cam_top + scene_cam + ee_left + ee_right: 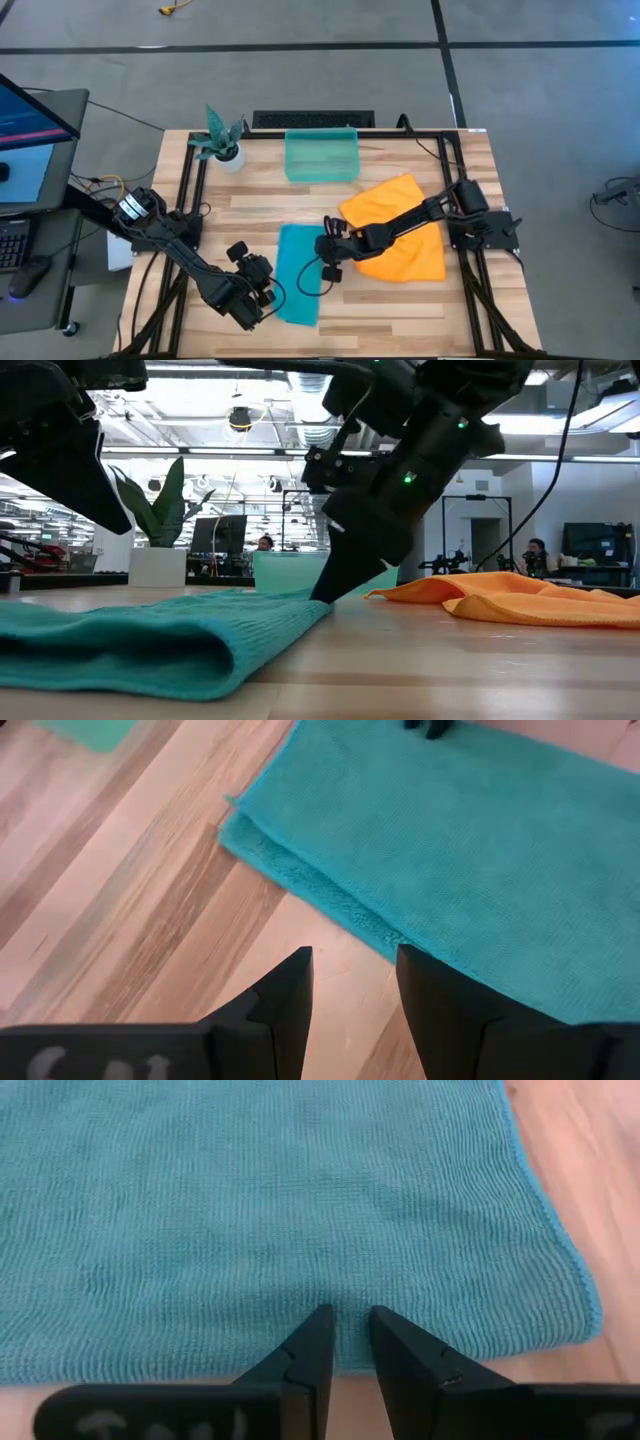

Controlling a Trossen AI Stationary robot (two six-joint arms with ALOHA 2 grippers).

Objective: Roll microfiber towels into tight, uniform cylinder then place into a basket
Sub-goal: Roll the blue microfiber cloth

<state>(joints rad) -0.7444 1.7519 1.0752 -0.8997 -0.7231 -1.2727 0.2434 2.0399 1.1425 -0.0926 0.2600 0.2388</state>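
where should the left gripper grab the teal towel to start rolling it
Probably the short end of the teal towel nearest the left gripper, coming in low from the table's front. The towel lies folded into a long flat strip, and its doubled layers show along the edge, so an open gripper could pinch both layers there and roll toward the basket.

Two dark jointed arms, green indicator lights, black wedge-shaped pincer fingers [310, 1350].
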